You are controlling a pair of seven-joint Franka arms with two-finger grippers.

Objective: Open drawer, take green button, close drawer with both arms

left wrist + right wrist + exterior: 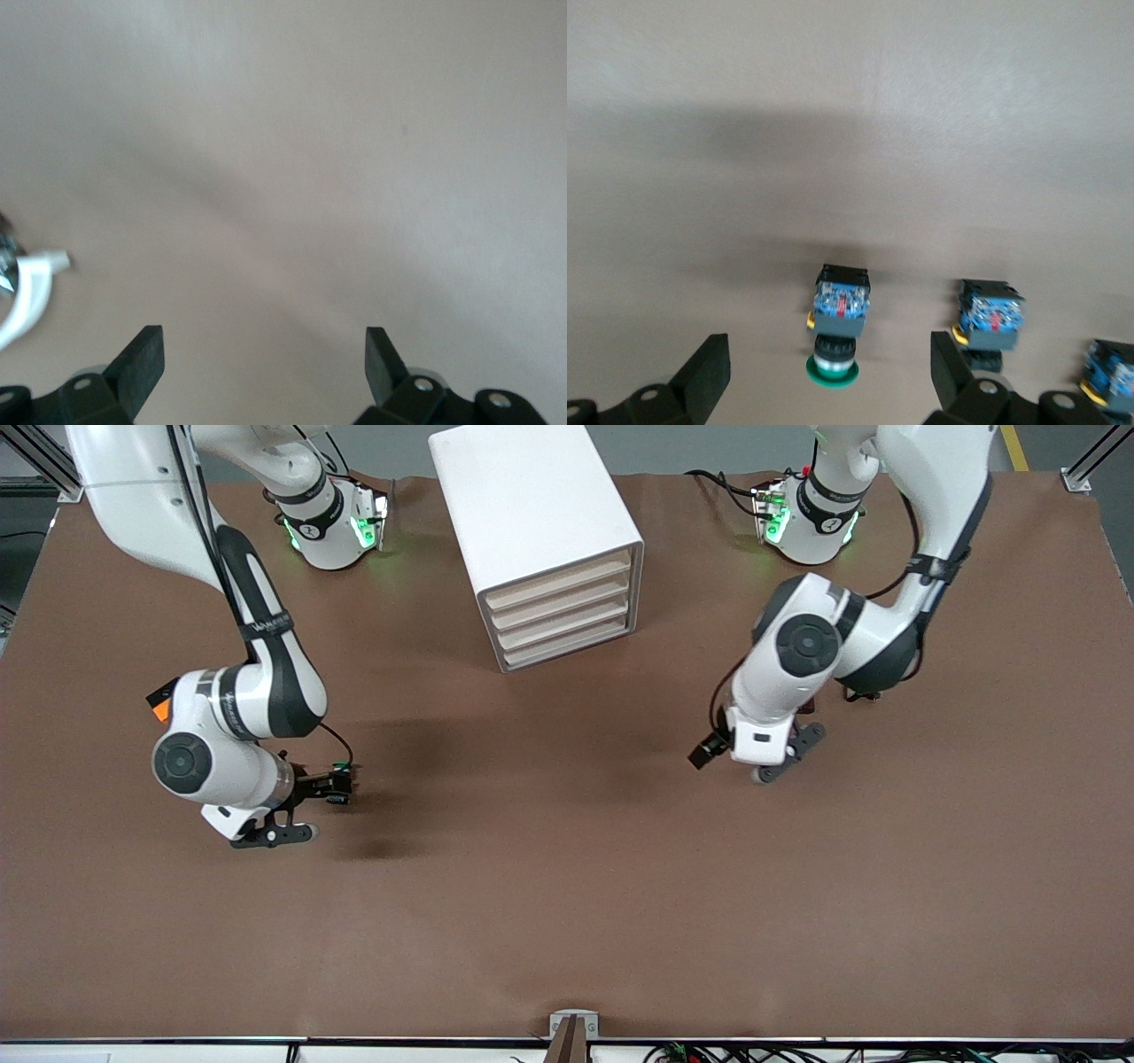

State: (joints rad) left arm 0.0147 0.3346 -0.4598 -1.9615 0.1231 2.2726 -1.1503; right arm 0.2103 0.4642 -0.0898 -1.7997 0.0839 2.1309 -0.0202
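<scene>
Right gripper [310,806] low over the table [567,921] at the right arm's end, fingers spread wide, nothing clamped. In the right wrist view the button [836,332] lies on its side on the table between the spread fingers [709,372], green cap toward the gripper, blue-black body away from it, touching neither finger. Two more buttons [990,323] of the same blocky build lie beside it in a row, also on the table; cap colours not readable. In the front view only a small dark bit with a green glint [339,769] shows at the gripper's tip.

Left gripper [753,757] hangs over bare table at the left arm's end, fingers [142,363] wide apart, empty; arm moves.

Farther from the camera, mid-table: white cabinet [532,514], four cream drawer fronts stacked, all pushed in flush. The drawer [567,642], among the lower two, is closed.
</scene>
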